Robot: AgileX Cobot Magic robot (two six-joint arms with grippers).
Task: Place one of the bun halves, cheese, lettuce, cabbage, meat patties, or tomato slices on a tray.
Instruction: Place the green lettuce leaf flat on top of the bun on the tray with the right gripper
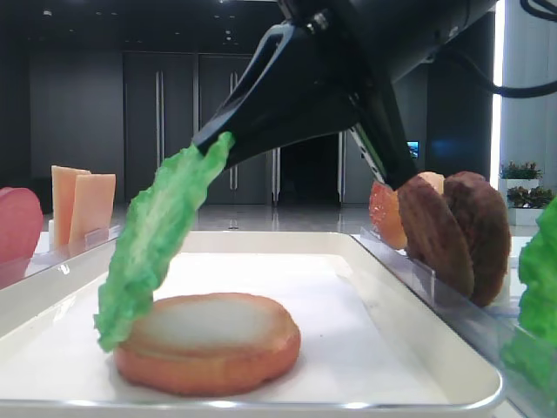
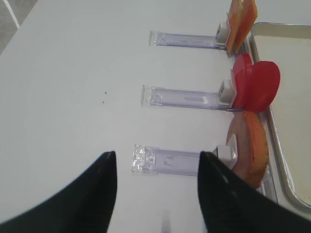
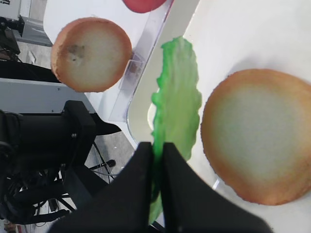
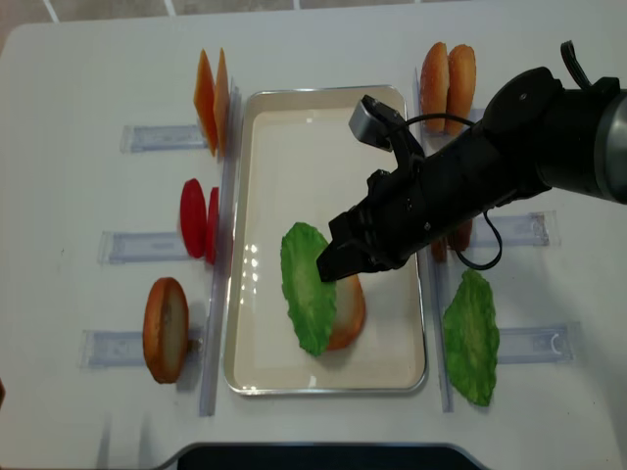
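lettuce (image 1: 157, 239): hangs from the right gripper (image 3: 156, 151), top edge pinched, lower edge touching the near-left rim of the bun (image 1: 209, 342) and drooping toward the tray (image 4: 260, 372) liner beside it. In the overhead view the leaf lies across the bun's left part and sticks out beyond it on the left.
bun: lies flat, pale face up, in the near half of the tray; it is the landmark for the rest.
right gripper: jaws closed tight on the thin edge of the lettuce, nothing else in them; it hovers above and behind the bun.
left gripper (image 2: 155, 179): jaws apart, nothing between them, over bare table well left of the bun, near the racks (image 2: 180, 94).
tray: white, raised rim; holds only the bun and the lower part of the leaf.
spare pieces: second bun half (image 4: 165, 329), tomato slices (image 4: 196, 220) and cheese (image 4: 211, 98) stand in racks left of the bun; patties (image 1: 457, 231) and another leaf (image 4: 472, 336) stand right of it.
risk, off-centre drop: the leaf hangs mostly left of the bun, so if let go here it likely flops half onto the liner.
risk, fold: the leaf is floppy and edge-held; lowering straight down may crumple or double it.
risk, cling: a thin leaf can stick to a pad and lift again on opening.
risk, shove: dragging the leaf sideways may slide the bun.
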